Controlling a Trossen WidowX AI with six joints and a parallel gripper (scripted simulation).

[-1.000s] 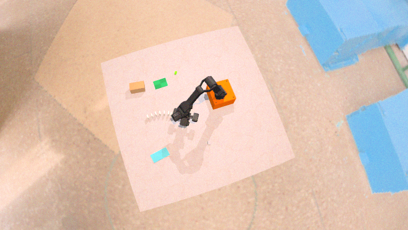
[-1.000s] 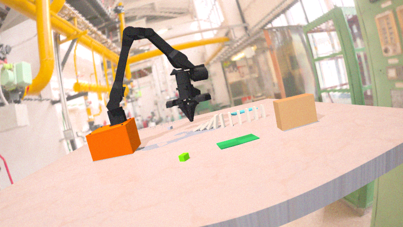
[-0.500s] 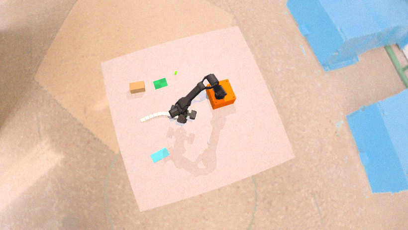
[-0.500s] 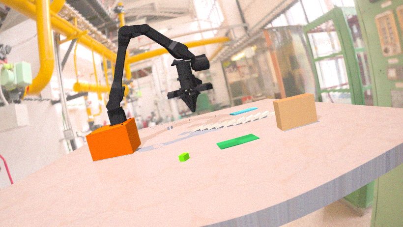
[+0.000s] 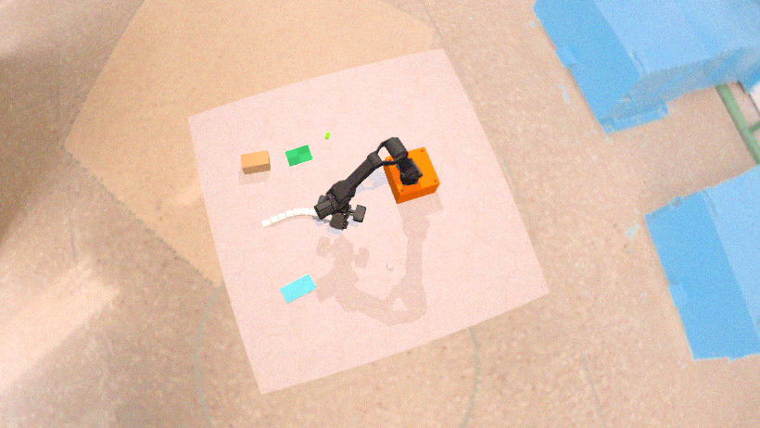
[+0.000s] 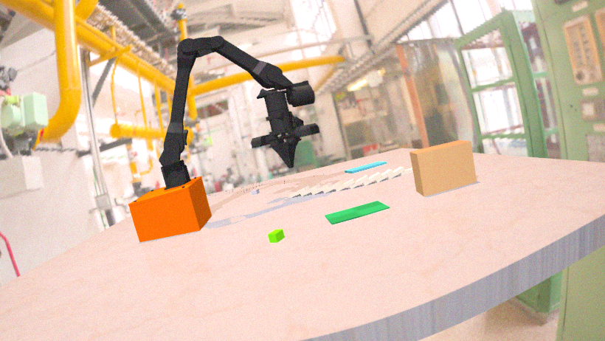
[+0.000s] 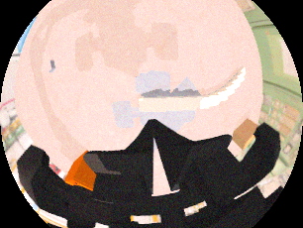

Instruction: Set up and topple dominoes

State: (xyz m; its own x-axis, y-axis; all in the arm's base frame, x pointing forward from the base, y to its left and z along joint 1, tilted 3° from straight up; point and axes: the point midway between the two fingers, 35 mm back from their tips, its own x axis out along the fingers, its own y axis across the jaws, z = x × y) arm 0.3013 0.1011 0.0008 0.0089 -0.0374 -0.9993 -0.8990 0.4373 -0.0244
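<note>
The row of off-white dominoes (image 5: 289, 213) (image 6: 350, 184) (image 7: 168, 103) has toppled. Its pieces lie slanted, each leaning on its neighbour, in a gently curved line; none stands upright in the views. My gripper (image 6: 291, 165) (image 7: 153, 121) is shut and empty. It hangs above the end of the row nearer the orange base, clear of the pieces. In the top view the arm hides that end of the row.
An orange base block (image 5: 417, 183) (image 6: 169, 211) carries the arm. A tan box (image 5: 256, 162) (image 6: 444, 168), green plate (image 5: 298, 155) (image 6: 357, 212), lime cube (image 5: 327, 135) (image 6: 276, 235) and cyan plate (image 5: 297, 288) (image 6: 366, 167) are on the table. A tiny grey piece (image 5: 389, 267) (image 7: 52, 65) lies apart.
</note>
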